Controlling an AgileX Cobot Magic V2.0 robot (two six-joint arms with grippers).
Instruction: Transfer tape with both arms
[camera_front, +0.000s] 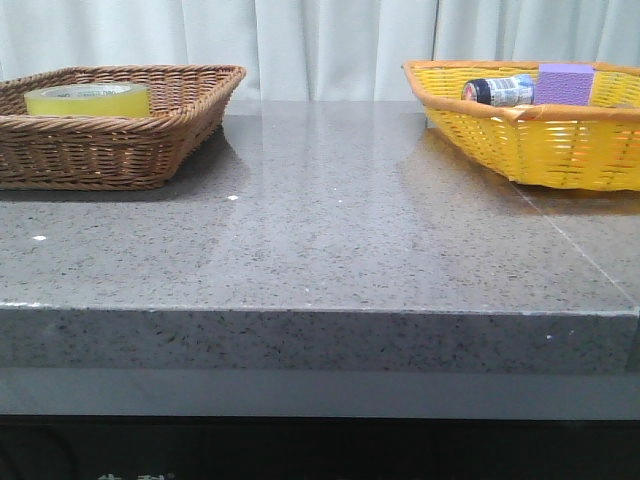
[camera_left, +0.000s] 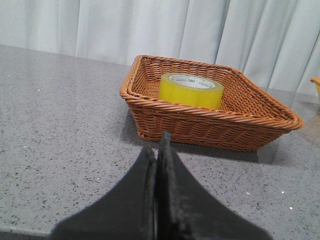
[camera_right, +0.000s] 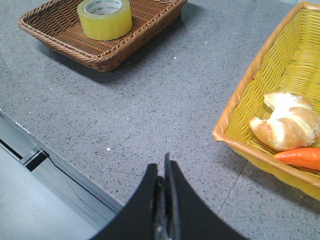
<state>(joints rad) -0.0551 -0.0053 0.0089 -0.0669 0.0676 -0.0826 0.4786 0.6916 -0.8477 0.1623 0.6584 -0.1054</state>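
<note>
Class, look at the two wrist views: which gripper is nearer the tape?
Left. The left gripper sits just outside the brown basket holding the tape; the right gripper is across the table, beside the yellow basket.

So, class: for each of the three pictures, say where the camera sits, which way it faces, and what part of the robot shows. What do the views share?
Front view: low at the table edge, facing forward; brown basket left, yellow basket right; no robot part shows.
Left wrist view: above the shut left gripper, facing the tape.
Right wrist view: above the shut right gripper, looking down between both baskets.
Shared: all three show the tape in the brown basket.
</note>
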